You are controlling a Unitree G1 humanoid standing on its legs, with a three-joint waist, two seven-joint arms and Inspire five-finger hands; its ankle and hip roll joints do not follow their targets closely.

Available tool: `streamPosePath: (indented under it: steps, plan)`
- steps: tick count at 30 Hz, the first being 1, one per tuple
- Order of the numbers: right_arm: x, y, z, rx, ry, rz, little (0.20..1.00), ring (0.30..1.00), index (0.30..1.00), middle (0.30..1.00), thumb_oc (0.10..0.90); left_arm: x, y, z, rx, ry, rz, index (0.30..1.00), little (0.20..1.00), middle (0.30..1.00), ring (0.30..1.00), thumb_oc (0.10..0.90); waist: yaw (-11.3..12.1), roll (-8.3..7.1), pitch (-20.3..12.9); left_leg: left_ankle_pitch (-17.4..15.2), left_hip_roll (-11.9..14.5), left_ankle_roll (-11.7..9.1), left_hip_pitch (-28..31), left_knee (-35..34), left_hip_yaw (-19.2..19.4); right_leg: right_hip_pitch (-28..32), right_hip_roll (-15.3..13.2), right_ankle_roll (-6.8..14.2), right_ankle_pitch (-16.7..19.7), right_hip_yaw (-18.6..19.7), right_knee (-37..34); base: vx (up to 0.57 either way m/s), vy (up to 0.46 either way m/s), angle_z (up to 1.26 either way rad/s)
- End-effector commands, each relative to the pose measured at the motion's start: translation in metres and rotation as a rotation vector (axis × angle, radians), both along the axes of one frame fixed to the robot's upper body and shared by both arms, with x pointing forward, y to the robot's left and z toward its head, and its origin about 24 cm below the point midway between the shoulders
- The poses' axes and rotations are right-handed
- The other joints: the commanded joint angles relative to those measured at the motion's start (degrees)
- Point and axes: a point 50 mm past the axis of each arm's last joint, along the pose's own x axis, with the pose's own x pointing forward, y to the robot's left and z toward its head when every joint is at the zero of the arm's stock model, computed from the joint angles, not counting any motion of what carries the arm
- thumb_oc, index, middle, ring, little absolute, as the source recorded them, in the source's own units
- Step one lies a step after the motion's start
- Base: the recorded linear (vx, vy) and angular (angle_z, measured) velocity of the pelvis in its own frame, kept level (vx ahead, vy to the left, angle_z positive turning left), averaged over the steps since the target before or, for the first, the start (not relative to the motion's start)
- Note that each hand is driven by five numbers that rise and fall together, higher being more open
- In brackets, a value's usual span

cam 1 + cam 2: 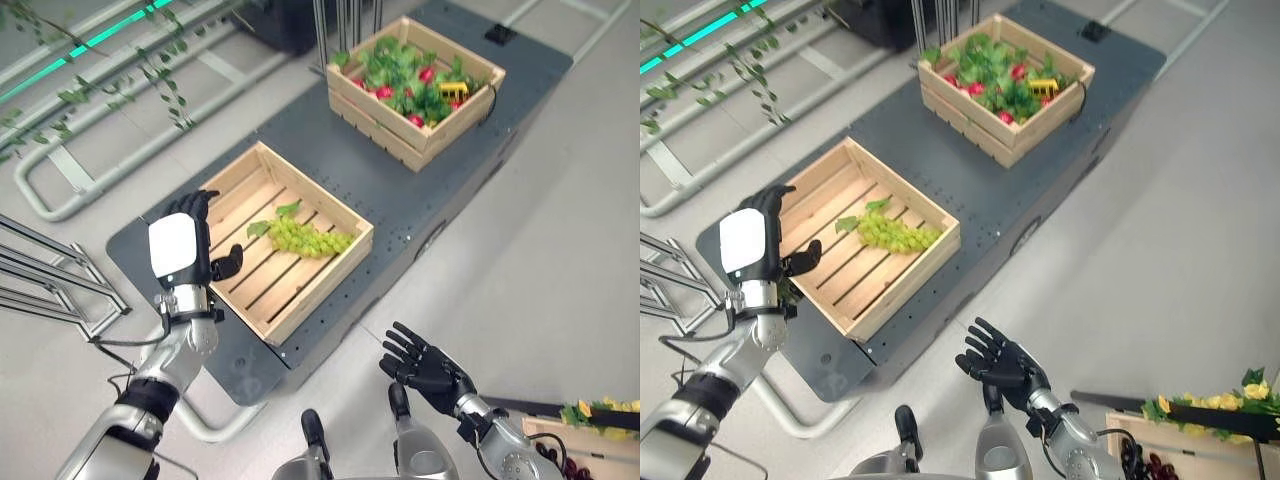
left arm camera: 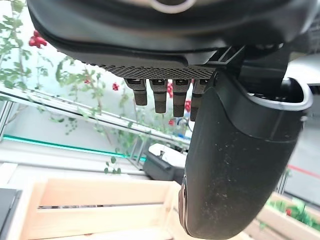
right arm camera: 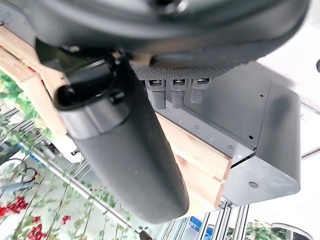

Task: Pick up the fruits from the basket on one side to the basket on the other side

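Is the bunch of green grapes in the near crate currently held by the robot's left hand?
No, the grapes lie on the crate's slats, apart from the open left hand.

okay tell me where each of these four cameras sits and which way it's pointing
Left eye: on the head, looking down at the near crate with grapes; left hand over it, right hand open off the platform.
Right eye: same scene, slightly shifted.
Left wrist: along the left hand toward the crate wall.
Right wrist: along the right hand toward the platform edge.
Both eyes share the far crate.
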Motion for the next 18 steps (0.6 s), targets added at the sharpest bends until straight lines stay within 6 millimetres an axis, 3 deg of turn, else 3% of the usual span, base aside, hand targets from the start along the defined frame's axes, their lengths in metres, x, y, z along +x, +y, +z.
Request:
streamPosePath:
  steps: [1, 12, 18]
  plan:
    - [0.021, 0.023, 0.039, 0.026, -0.246, 0.145, 0.9, 0.9, 0.9, 0.9, 0.8, 0.024, 0.009, 0.069, 0.128, -0.246, 0.052, 0.9, 0.9, 0.9, 0.9, 0.8, -1.2, -2.46, 1.9, 1.0, 1.6, -0.8, -1.2, 2.2, -1.7, -6.4, 1.8, -2.0, 2.7, 3.3, 6.8, -0.08, 0.0, -0.05]
    - [0.036, 0.031, 0.06, -0.01, -0.37, 0.211, 0.9, 0.9, 0.9, 0.9, 0.8, 0.044, -0.004, 0.12, 0.165, -0.392, 0.068, 0.9, 0.9, 0.9, 0.9, 0.8, -2.0, -3.37, 9.6, 0.2, 1.9, -1.3, -11.4, 11.5, -2.2, -14.2, 2.3, -3.4, 0.9, 3.0, 14.2, -0.06, -0.008, -0.03]
    - [0.04, 0.03, 0.065, -0.025, -0.394, 0.222, 0.9, 0.9, 0.9, 0.9, 0.8, 0.054, 0.0, 0.145, 0.183, -0.377, 0.127, 0.9, 0.9, 0.9, 0.9, 0.8, -2.8, -3.75, 12.4, -0.3, 2.0, -1.5, -16.1, 16.6, -2.6, -17.5, 2.8, -4.2, -0.4, 2.6, 18.2, -0.05, -0.011, -0.02]
